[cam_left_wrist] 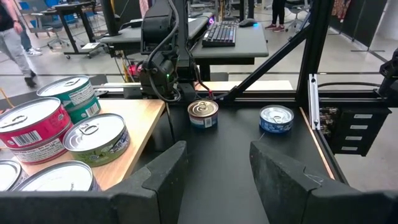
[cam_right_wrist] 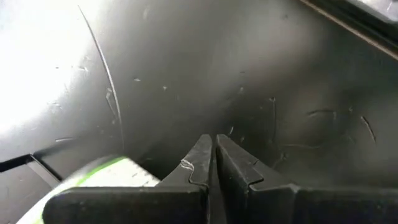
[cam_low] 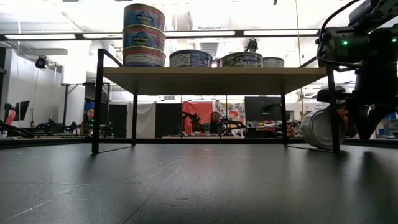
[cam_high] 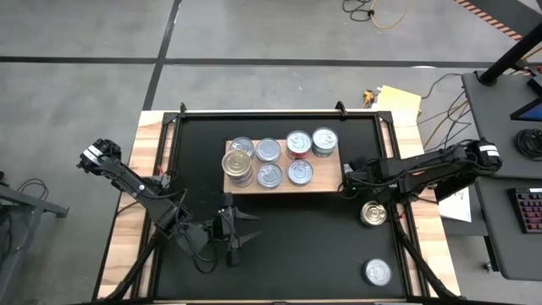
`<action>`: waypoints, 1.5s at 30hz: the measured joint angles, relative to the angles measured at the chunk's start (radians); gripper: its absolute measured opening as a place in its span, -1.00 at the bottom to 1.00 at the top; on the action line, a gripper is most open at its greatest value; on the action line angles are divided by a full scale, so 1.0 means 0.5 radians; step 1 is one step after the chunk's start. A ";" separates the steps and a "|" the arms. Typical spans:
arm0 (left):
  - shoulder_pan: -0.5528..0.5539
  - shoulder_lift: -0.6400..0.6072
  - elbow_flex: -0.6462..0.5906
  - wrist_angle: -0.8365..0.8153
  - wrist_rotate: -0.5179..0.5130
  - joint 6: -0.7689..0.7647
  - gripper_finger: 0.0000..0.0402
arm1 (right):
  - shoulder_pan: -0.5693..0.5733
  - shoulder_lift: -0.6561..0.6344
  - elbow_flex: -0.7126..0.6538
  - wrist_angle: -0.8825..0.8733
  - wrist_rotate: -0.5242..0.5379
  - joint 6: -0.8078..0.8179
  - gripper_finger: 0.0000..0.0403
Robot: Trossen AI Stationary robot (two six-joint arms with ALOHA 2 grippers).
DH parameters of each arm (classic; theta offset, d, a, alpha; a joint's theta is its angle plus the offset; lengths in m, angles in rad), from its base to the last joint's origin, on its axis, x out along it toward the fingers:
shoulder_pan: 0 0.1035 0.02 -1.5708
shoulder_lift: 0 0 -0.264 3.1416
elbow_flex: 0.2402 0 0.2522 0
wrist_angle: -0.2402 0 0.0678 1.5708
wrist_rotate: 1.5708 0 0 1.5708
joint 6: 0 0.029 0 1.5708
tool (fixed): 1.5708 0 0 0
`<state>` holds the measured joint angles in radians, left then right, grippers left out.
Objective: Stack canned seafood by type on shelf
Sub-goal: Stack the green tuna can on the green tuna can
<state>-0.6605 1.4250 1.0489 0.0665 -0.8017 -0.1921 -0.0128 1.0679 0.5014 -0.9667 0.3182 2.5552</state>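
High view: noting right pincer (cam_high: pixel 345 188) pressed together, empty, hovering just off shelf (cam_high: pixel 326 185) edge; gold-lidded can (cam_high: pixel 373 213) sitting on black mat close beside it, second loose can (cam_high: pixel 378 272) farther off. Seeing left pincer (cam_high: pixel 246 227) spread, empty, well apart.

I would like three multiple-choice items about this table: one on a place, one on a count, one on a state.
1. Where is the tallest stack of cans?
A. on the shelf's left end
B. on the black mat
C. in the right tool

2. How many cans lie off the shelf on the mat?
A. none
B. three
C. five

3. How is the right tool?
A. wide open
B. shut, holding nothing
C. shut on a can

Answers: 1 A, the high view shows it there; 2 B, a gold-lidded can, a silver-lidded can and one tipped on its side; 3 B, its fingers meet over bare mat.
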 joint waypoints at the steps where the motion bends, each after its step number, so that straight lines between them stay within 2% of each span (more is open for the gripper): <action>1: 0.000 0.000 0.000 0.000 0.000 0.000 -0.20 | 0.000 0.000 0.006 -0.013 0.013 0.000 -0.94; 10: 0.000 0.000 0.000 0.000 0.000 0.000 -0.20 | 0.000 -0.001 0.183 -0.270 0.146 -0.008 -0.94; 21: 0.000 0.000 0.000 0.000 0.000 0.000 -0.20 | 0.000 -0.001 0.433 -0.459 0.229 -0.271 -0.94; 29: 0.000 0.000 0.000 0.000 0.001 0.000 -0.20 | -0.001 -0.001 0.657 -0.788 0.355 -0.343 -0.94; 32: 0.000 0.000 0.000 0.000 0.001 0.000 -0.20 | -0.001 -0.001 0.770 -0.873 0.506 -0.617 -0.94; 38: 0.000 0.000 0.000 0.000 0.001 0.000 -0.20 | -0.001 -0.001 1.031 -0.875 0.737 -1.385 -0.94; 43: 0.000 0.000 0.000 -0.001 0.001 0.000 -0.20 | -0.001 0.000 1.209 -0.868 0.903 -2.227 -0.94; 45: 0.000 0.000 0.000 -0.003 0.001 0.000 -0.20 | -0.001 0.000 1.263 -0.872 0.899 -2.481 -0.94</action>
<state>-0.6605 1.4250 1.0489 0.0648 -0.8013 -0.1921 -0.0132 1.0679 1.1330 -1.4025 0.7678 1.3145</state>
